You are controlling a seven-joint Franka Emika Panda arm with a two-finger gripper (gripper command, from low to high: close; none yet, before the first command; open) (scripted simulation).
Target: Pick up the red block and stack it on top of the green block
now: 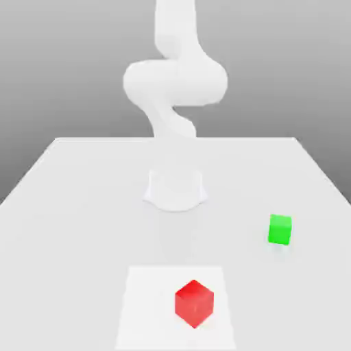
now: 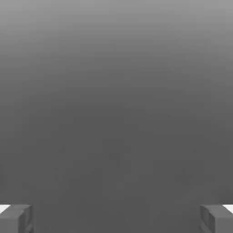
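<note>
In the exterior view's foreground, the red block, set with one corner toward the camera, is best approached from straight above, with the end effector, seen wide open and empty in the hand view, turned to match two opposite faces before being lowered. To its right and farther back, the green block should be left undisturbed on the bench. One red block and one green block are counted.

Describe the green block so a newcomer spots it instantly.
On the pale tabletop, find the white robot arm's base. From there, look toward the exterior view's right and a little nearer the camera for a small bright green block. Unlike the red block, it sits off the white square.
</note>
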